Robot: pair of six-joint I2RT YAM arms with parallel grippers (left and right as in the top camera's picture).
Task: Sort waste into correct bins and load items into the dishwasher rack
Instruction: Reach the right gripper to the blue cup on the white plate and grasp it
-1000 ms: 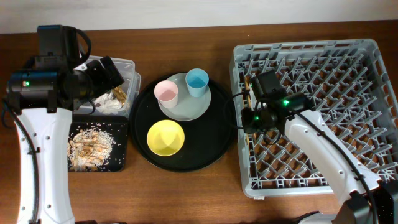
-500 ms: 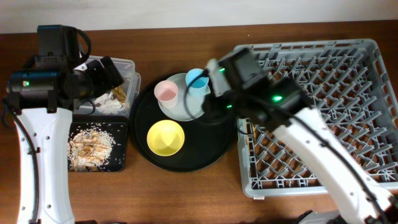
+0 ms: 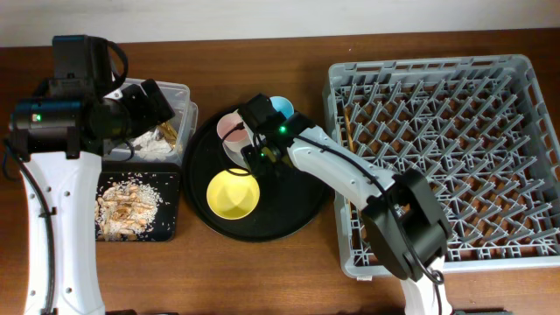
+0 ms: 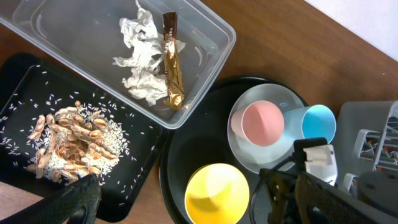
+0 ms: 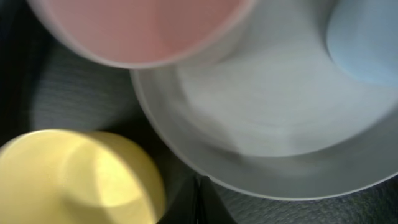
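The right hand [image 3: 261, 159], closed with nothing in it, hangs over the plate's [image 4: 252, 157] rim beside the yellow bowl [image 3: 233, 192]. The left hand [image 4: 205, 202] is wide open and empty near the table's left edge.

From my feed, everything sits on a reddish-brown wooden surface [image 3: 262, 271] with a fine lengthwise grain, lit softly and evenly, with only faint shadows. Along its far edge I see a plain off-white strip [image 3: 262, 16]; I cannot tell whether it is wall or floor. The left wrist view shows the same pale area past the surface's edge.
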